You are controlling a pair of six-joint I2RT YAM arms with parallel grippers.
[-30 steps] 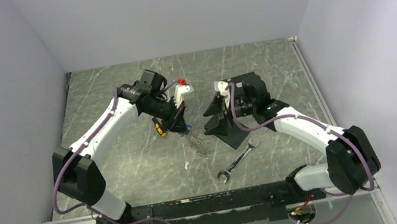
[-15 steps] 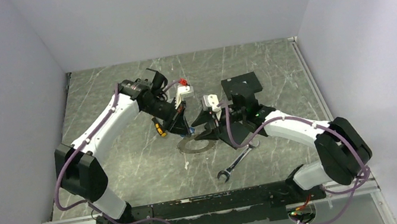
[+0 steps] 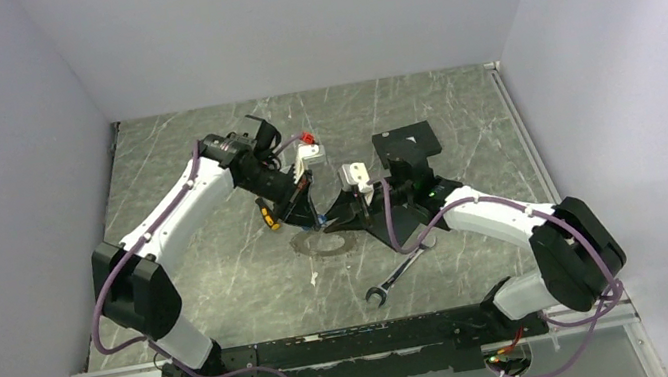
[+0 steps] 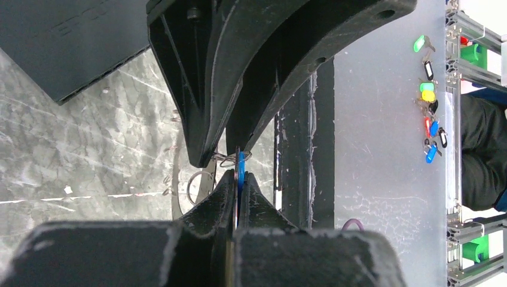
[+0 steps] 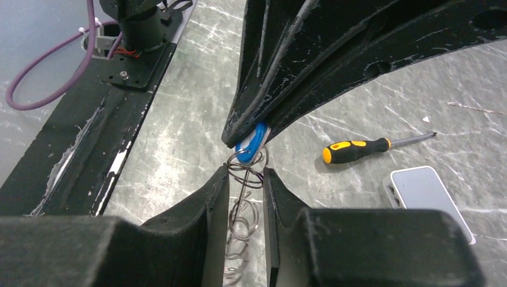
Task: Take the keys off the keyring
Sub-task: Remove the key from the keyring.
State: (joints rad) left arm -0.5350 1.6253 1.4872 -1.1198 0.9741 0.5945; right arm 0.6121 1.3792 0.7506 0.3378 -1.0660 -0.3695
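Close to my bases the silver wrench [image 3: 401, 272] lies by itself. A little further out is the keyring [image 3: 322, 242], a grey round. A moment ago it hung down like a thin bunch. Now it looks flat and low, and I cannot tell if it rests on the table.

Just above it my two grippers meet. My right gripper [image 5: 246, 173] was over by the black flat rectangle [image 3: 406, 145] with its jaws wide. Now it has swung in, and its jaws have come close together on each side of the little wire loops [image 5: 242, 221] that hang under the blue tag [image 5: 252, 142]. The loops sit right between them, but I cannot tell if I pinch them yet.

My left gripper [image 4: 240, 176] has not let go. Its jaws are squeezed tight on the blue tag and hold the chain up. Past them the yellow-handled screwdriver [image 5: 353, 149] lies on the table.

I think I will soon hold both ends and can pull the tag from the ring. No key looks free yet.
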